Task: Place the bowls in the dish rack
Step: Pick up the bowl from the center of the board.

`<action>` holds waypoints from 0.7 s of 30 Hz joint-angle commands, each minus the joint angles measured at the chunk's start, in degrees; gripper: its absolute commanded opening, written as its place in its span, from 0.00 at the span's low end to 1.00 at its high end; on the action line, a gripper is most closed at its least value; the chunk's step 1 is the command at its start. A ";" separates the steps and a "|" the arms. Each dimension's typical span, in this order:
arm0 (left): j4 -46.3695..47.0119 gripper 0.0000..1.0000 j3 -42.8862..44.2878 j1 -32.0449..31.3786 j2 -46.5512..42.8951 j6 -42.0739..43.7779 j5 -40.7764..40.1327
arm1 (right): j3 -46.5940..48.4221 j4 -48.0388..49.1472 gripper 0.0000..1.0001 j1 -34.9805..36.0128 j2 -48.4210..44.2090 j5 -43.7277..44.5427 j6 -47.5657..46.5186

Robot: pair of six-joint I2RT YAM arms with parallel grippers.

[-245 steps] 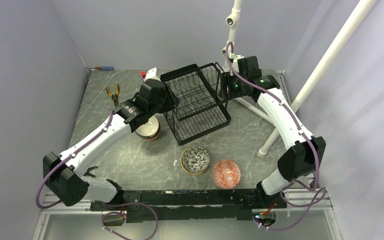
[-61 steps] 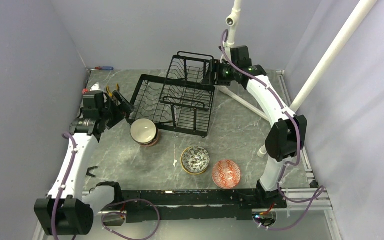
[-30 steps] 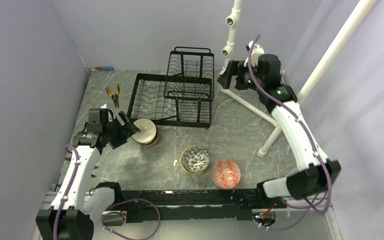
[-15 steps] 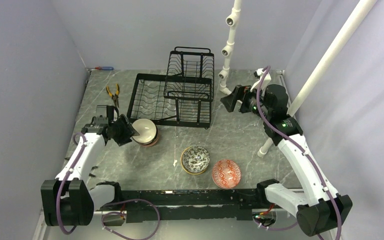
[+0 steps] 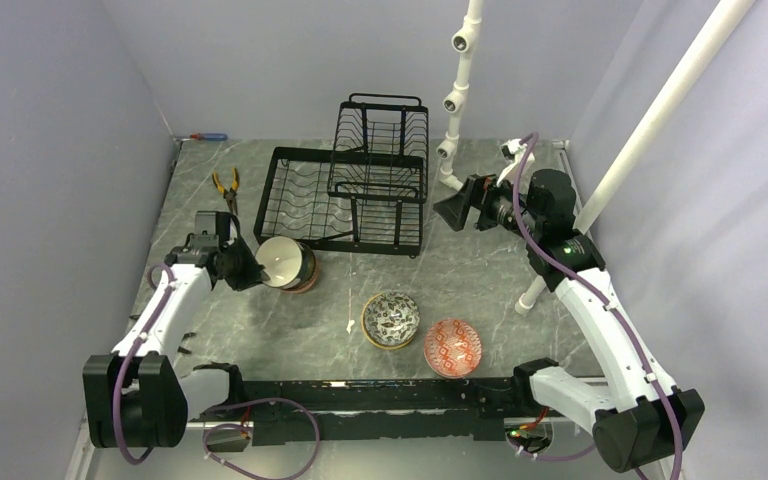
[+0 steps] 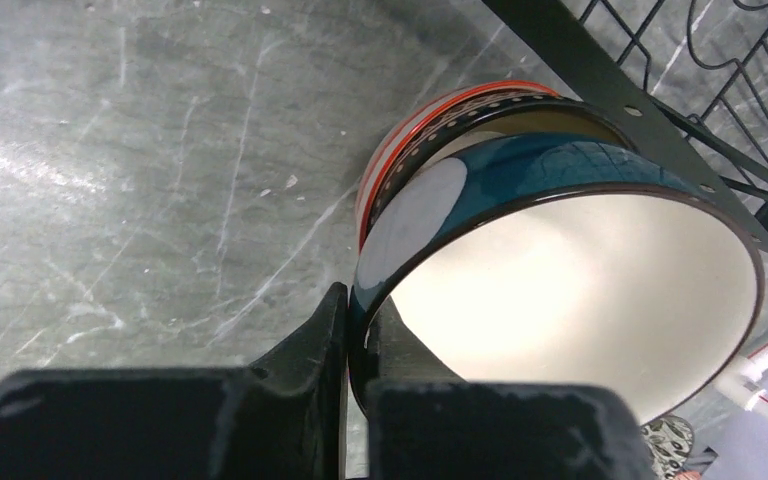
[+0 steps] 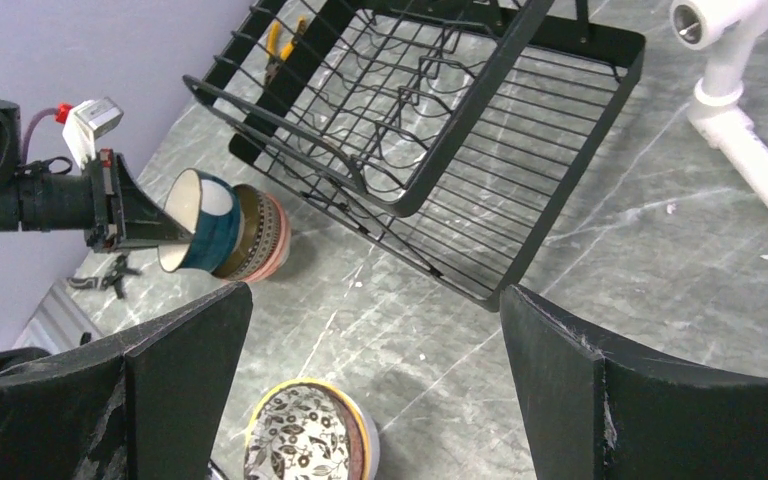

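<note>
My left gripper (image 5: 250, 268) is shut on the rim of a teal-and-white bowl (image 5: 285, 262), one finger inside its cream interior and one outside. In the left wrist view the gripper (image 6: 360, 330) holds that bowl (image 6: 520, 180) tilted up on its side against a dark, dotted-rimmed bowl (image 6: 440, 105) of the stack beneath. The black dish rack (image 5: 360, 243) stands just behind. A yellow-rimmed black-and-white bowl (image 5: 391, 319) and a red-patterned bowl (image 5: 452, 347) sit near the front. My right gripper (image 5: 452, 212) hovers open and holds nothing, right of the rack (image 7: 575, 170).
Orange-handled pliers (image 5: 226, 187) lie left of the rack. A white pipe stand (image 5: 457, 100) rises behind the rack, and a slanted white pipe (image 5: 650, 130) crosses on the right. A small white scrap (image 5: 349, 325) lies by the patterned bowl (image 7: 305, 440).
My left gripper has closed on the teal-and-white bowl's rim and tipped the bowl up on the stack. My right arm rose and shifted a little sideways and now holds almost still.
</note>
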 commanded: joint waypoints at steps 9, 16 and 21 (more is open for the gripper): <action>-8.56 0.02 10.12 -0.12 -10.87 2.42 -1.63 | 4.96 -0.18 1.00 0.02 0.03 -7.13 0.95; -11.66 0.03 19.57 -1.21 -13.70 3.86 -0.92 | 4.53 2.30 1.00 0.07 0.99 -12.92 4.82; -12.39 0.02 26.97 -4.37 -11.70 3.37 -0.61 | 3.88 5.43 1.00 0.86 2.16 -17.62 8.80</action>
